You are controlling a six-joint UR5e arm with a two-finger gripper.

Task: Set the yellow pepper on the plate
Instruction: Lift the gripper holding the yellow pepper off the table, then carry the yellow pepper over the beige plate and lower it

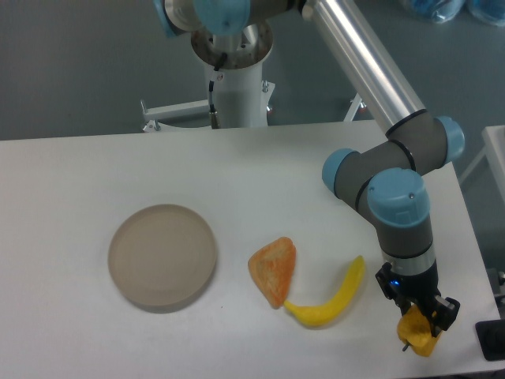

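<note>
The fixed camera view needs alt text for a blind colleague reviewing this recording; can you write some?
A robot arm's gripper grips a small yellow pepper in its jaws at the near right of a white table. An empty beige plate sits well to the left, with an orange wedge and a yellow banana touching each other between plate and pepper.

From my remote station I see a white surface [118, 166] filling most of the view, matte and evenly lit, with only soft shadows on it. Behind its far edge stands a plain grey-blue wall [79, 63], unmarked. A white metal frame [170, 110] runs low along that wall, just past the surface edge. At the top right corner I note blue rounded items [442, 8], cut off by the picture edge. At the right edge, a black panel [495, 150] is partly visible.
</note>
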